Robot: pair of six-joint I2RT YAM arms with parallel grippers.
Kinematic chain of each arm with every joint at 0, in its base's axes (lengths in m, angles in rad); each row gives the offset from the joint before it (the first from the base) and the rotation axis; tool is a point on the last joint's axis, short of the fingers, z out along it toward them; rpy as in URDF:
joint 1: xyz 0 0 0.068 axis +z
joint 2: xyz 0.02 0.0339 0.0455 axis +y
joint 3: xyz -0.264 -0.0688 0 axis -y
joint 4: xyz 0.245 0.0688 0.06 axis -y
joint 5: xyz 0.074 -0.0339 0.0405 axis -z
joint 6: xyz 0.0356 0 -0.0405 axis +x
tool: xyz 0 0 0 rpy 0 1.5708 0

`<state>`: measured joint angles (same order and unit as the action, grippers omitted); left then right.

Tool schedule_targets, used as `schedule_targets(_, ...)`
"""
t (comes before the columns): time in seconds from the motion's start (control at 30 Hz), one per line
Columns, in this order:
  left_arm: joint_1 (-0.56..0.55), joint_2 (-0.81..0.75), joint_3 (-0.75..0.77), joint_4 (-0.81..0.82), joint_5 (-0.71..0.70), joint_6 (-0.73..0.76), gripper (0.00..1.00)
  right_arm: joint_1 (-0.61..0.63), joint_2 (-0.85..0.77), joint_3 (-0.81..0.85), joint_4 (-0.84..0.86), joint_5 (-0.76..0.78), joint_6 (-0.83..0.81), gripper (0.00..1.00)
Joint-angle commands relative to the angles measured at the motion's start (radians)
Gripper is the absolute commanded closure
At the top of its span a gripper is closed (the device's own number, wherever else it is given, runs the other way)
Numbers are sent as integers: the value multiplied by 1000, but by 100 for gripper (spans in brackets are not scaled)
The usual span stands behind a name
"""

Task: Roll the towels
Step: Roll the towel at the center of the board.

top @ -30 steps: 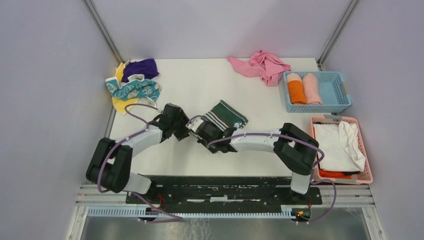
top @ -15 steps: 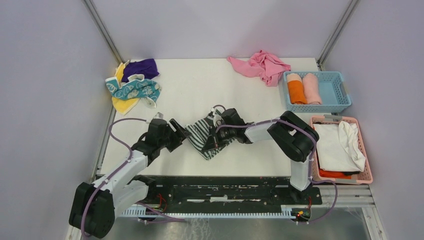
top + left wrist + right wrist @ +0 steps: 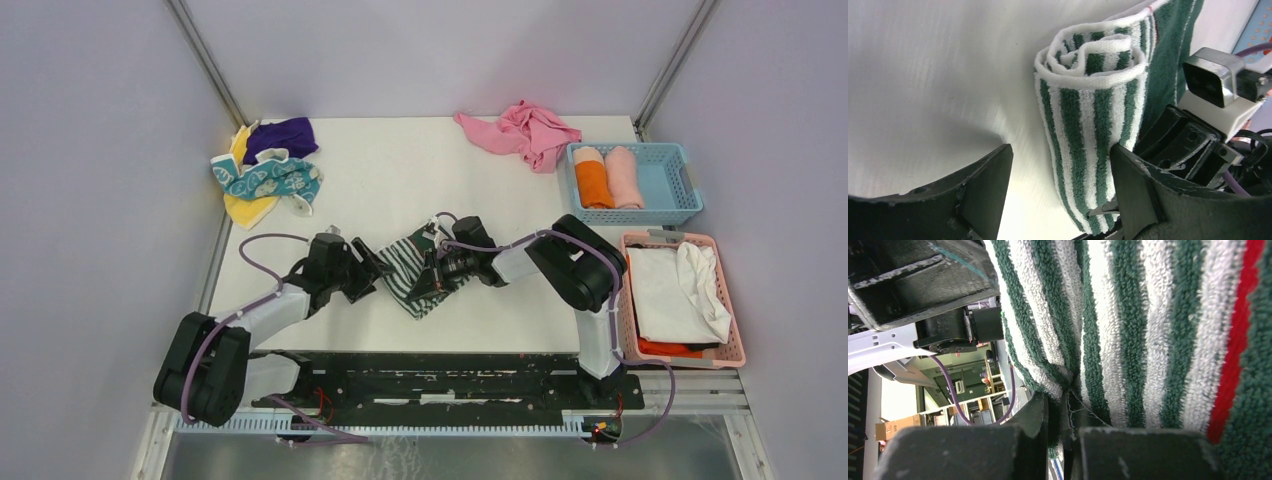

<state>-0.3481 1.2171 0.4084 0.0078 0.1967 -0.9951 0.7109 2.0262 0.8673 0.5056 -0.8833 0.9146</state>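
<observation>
White tabletop [image 3: 390, 170] lies under me, with the green-and-white striped towel [image 3: 408, 280] partly rolled near its front middle. My right claw [image 3: 436, 274] pinches a fold of it tight. My left claw [image 3: 1060, 157] stands wide, jaws on either side of the rolled end. At the far-left corner the teal, yellow and purple towels [image 3: 268, 172] sit heaped.

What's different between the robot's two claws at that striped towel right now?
The left claw stands open, its fingers on either side of the rolled end of the green-and-white striped terry towel, with a clear gap on one side. The right claw is shut, pinching a fold of that towel. The left claw reaches the towel from the left, the right claw from the right. Both are black, two-fingered, and meet at the same towel.
</observation>
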Motion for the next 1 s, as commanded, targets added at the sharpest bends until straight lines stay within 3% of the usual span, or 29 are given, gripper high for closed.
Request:
schedule_targets(0.0, 2, -44, 20, 100, 22, -46, 21, 8, 49, -8, -153, 25, -57, 96)
schedule_targets(0.2, 2, -122, -18, 123, -68, -74, 21, 8, 43, -17, -154, 27, -55, 97)
schedule_targets(0.67, 0, 158, 55, -6, -122, 12, 34, 9, -41, -12, -272, 83, -139, 93)
schedule_targets(0.83, -23, 205, 39, -6, -121, 19, 48, 42, -172, 5, -445, 226, -293, 79)
schedule_targets(0.97, -54, 225, 55, -13, -127, 20, 56, 115, -309, 66, -678, 462, -450, 64)
